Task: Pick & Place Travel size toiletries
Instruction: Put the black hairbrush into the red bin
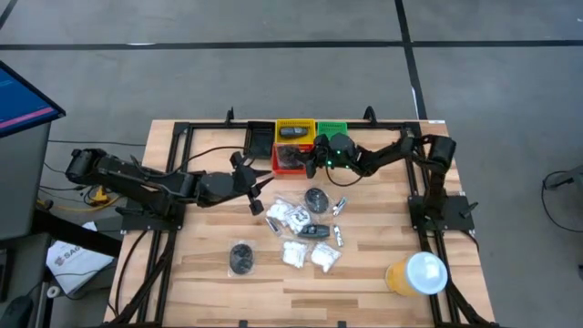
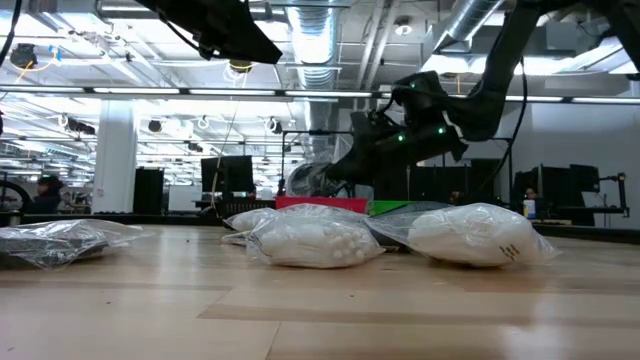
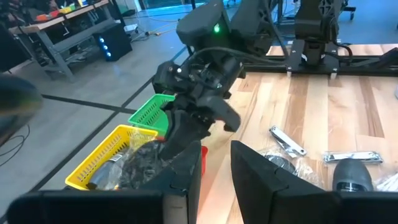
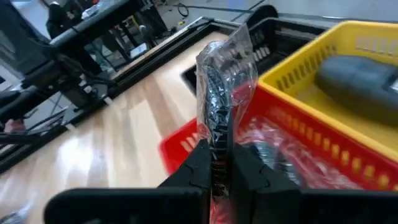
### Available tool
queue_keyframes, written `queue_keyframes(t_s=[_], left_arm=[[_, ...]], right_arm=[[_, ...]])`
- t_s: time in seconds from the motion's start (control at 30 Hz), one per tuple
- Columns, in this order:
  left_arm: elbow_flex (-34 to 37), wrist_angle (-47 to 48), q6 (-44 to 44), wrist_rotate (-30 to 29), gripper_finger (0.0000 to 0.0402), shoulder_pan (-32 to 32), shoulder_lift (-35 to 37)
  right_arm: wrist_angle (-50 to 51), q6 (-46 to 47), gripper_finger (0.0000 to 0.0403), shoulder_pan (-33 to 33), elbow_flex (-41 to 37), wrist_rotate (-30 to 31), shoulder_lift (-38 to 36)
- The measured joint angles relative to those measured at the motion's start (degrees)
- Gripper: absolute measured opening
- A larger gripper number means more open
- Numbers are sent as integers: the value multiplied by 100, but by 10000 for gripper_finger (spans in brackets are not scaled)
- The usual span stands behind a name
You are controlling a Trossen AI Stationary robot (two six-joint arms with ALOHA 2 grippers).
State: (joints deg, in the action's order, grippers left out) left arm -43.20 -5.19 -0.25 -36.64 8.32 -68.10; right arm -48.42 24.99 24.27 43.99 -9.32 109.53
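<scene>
Several toiletries lie mid-table: a dark grey disc (image 1: 316, 198), another disc (image 1: 241, 257) nearer the front, white packets (image 1: 290, 217), a black oblong piece (image 1: 316, 231) and silvery tubes (image 1: 339, 205). My right gripper (image 1: 311, 162) hovers over the red bin (image 1: 284, 164), shut on a dark disc wrapped in clear plastic (image 4: 219, 87). My left gripper (image 3: 214, 180) is open and empty, left of the pile (image 1: 259, 189), pointing toward the bins. My right gripper pinches the wrapped disc between its two fingers by one edge (image 4: 216, 140). The disc stands edge-on beyond the fingertips, its plastic wrap sticking out past it. It is lifted clear above the red bin (image 4: 186, 140). The fingers reach in from the table's right side.
Black (image 1: 260, 138), yellow (image 1: 296, 121) and green (image 1: 332, 123) bins line the far edge, the red one just in front. The yellow bin holds a dark object. An orange cup with a white lid (image 1: 421, 273) stands at the near right. Bare wood lies at the near left.
</scene>
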Motion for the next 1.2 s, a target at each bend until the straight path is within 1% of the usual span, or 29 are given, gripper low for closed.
queue_keyframes(t_s=[0.1,0.37,0.63,0.73,0.87,1.07,1.2], left_arm=[[0,0,0,0,76,0,0],[0,0,-1,1,76,-2,0],[0,2,-2,0,76,-2,0],[0,2,-2,0,76,-2,0],[0,2,-2,0,76,-2,0],[0,4,-4,2,76,-2,0],[0,8,-4,1,76,-2,0]], right_arm=[[-5,14,17,-2,-2,-5,148],[-28,-119,57,-59,4,-92,158],[-97,-140,67,-61,4,-92,158],[-153,-142,78,-49,9,-95,158],[-142,-156,111,-11,79,-131,158],[-126,-290,180,-14,205,-133,134],[-48,-487,209,-6,254,-133,78]])
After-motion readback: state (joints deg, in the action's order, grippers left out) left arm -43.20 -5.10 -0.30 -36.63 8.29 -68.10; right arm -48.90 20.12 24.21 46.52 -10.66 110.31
